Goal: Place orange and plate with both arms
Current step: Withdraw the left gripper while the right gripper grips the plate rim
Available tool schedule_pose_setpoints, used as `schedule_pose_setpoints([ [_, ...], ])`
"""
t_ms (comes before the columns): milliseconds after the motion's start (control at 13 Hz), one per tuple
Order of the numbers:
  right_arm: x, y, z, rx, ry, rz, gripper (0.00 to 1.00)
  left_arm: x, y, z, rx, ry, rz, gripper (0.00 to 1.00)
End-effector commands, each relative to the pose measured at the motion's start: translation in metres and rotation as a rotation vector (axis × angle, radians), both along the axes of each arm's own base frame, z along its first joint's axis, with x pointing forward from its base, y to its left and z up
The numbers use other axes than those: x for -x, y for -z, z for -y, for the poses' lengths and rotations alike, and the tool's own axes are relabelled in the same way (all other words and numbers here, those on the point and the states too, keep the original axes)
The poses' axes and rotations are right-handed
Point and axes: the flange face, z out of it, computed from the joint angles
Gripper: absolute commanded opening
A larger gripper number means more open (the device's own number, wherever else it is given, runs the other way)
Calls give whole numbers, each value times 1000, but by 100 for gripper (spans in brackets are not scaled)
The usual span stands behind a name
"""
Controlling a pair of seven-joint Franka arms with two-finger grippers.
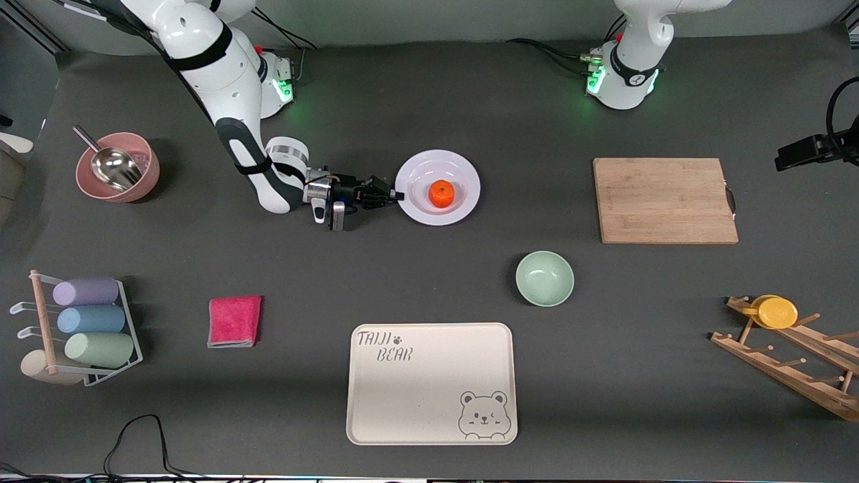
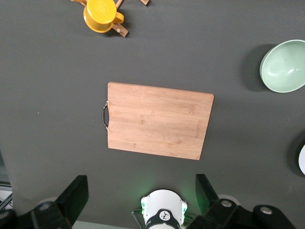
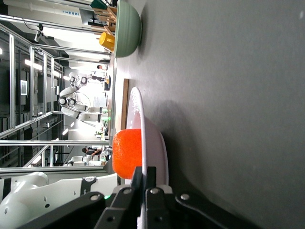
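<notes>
One round orange (image 1: 441, 194) could roll off the stiff plate (image 1: 463, 171) mid-frame, so the right hand (image 1: 397, 196) pinches its rim tight, while the left hand (image 2: 143, 202) waits wide open above the cutting board (image 2: 157, 126).

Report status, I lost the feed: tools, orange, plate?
Right tool shut on plate rim. Orange on plate. Left tool open, waiting above cutting board.

Bright orange (image 1: 441, 194) resting in pale lavender-white plate (image 1: 463, 166), flat on table, mid-table
</notes>
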Motion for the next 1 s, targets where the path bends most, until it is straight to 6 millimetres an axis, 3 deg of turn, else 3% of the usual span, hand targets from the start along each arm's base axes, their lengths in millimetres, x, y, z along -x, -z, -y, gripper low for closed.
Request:
schedule_pose_setpoints([
  [0, -21, -26, 8, -38, 56, 42, 0, -7, 12, 3, 12, 20, -24, 100],
  [231, -38, -75, 14, -71, 41, 20, 0, -15, 38, 10, -4, 30, -66, 100],
  [538, -57, -151, 19, -123, 50, -52, 0, -20, 50, 11, -4, 30, -86, 100],
  [692, -69, -178, 22, -130, 46, -110, 0, -24, 58, 8, 2, 30, -96, 100],
  [923, -127, -196, 23, -130, 42, -106, 0, -27, 62, 6, 11, 28, -91, 100],
])
